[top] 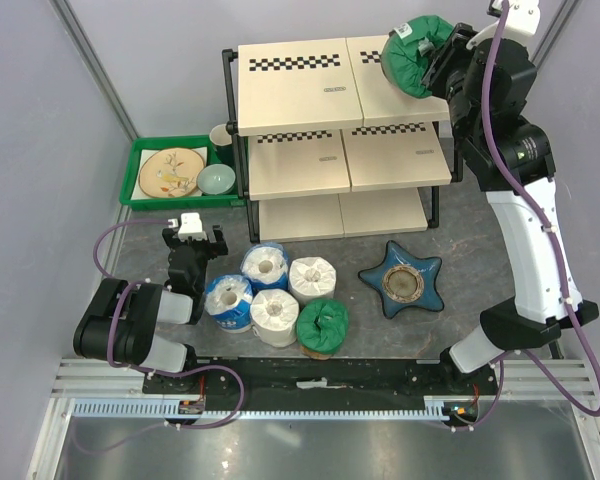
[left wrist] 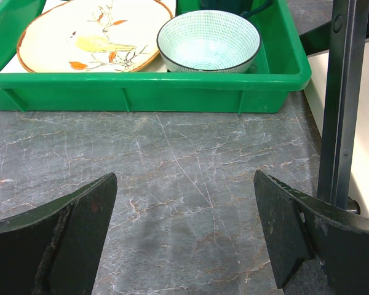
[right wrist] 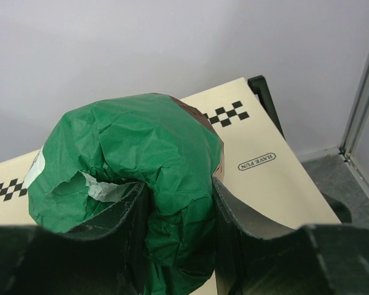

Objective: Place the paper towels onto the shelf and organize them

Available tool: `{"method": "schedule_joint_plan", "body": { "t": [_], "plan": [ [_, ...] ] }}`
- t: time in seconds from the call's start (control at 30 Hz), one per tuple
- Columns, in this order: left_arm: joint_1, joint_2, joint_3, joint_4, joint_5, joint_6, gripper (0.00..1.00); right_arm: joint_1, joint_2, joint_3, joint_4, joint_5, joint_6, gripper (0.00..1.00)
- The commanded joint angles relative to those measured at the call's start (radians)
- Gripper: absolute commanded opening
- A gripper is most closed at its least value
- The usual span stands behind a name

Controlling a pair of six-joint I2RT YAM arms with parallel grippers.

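A green-wrapped roll (right wrist: pixel 129 160) is clamped between the fingers of the right gripper (right wrist: pixel 178 233) and is held over the right rear corner of the shelf (top: pixel 290 90), above its top board. The left gripper (left wrist: pixel 184 184) is spread wide and is held low over the table (left wrist: pixel 184 141), near the green tray (left wrist: pixel 147 92). Five other rolls (top: pixel 275 316) are clustered toward the table's near edge.

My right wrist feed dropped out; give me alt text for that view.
The right gripper clamps a green-wrapped paper towel roll, one finger in its hollow core, above the cream top board of the shelf. A grey wall lies behind.
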Motion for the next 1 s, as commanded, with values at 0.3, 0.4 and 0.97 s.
{"method": "schedule_joint_plan", "body": {
  "t": [0.3,0.4,0.97],
  "plan": [
    [0.002,0.004,0.016,0.046,-0.004,0.011,0.99,-0.015,-0.054,-0.012,0.031,-0.073,0.044,0.41],
    [0.002,0.006,0.016,0.046,-0.004,0.012,0.99,-0.017,-0.049,-0.018,0.03,-0.074,0.047,0.44],
    [0.002,0.006,0.016,0.046,-0.004,0.012,0.99,-0.029,-0.014,0.021,0.027,-0.08,0.038,0.71]
  ]
}}
